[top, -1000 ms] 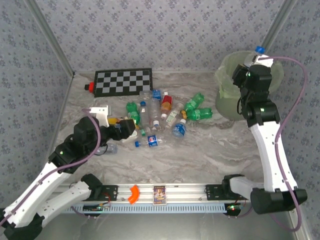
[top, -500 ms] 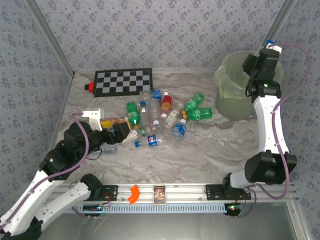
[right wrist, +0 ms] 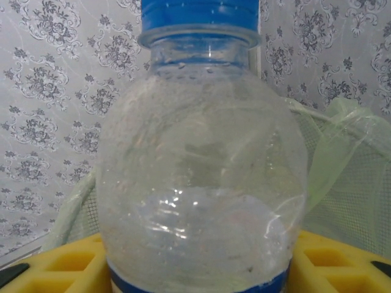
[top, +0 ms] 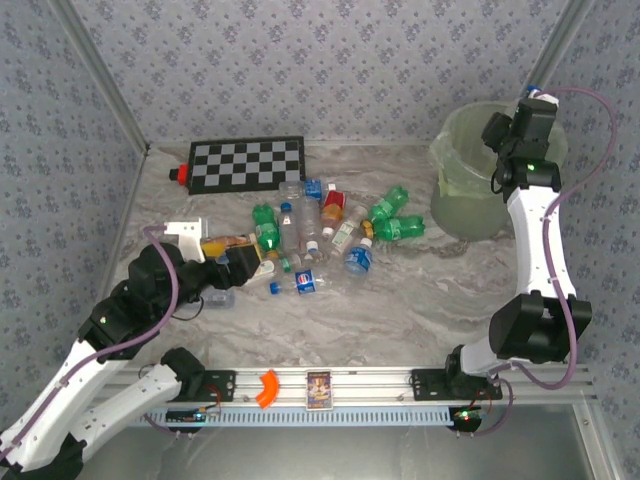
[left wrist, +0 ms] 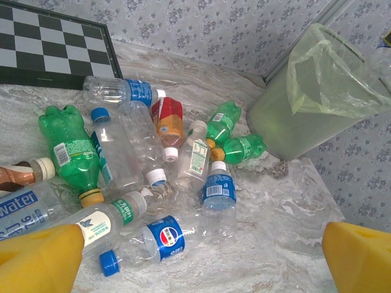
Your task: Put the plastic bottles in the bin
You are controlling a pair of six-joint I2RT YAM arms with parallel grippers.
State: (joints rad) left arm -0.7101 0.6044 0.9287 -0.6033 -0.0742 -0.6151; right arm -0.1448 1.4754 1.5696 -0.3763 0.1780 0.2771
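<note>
Several plastic bottles (top: 320,225), clear with blue labels, green, and one orange-brown, lie in a heap on the marble table. My left gripper (top: 245,262) hovers at the heap's left edge, open, with nothing between its yellow fingers (left wrist: 43,256); a Pepsi-labelled bottle (left wrist: 153,241) lies just ahead of it. My right gripper (top: 535,100) is up at the far right rim of the pale-green bin (top: 460,190), opening around a clear blue-capped bottle (right wrist: 201,171) that stands between its yellow fingers (right wrist: 55,268). The bin's liner (right wrist: 342,183) shows behind the bottle.
A black-and-white checkerboard (top: 247,163) with a small red block (top: 178,174) at its left end lies at the back. Patterned walls close in the table on three sides. Bare marble (top: 420,300) stretches between the heap, the bin and the front rail.
The right arm has moved the bottle a short way and lowered it at the bin's far right rim. The left arm has barely moved, staying open.
</note>
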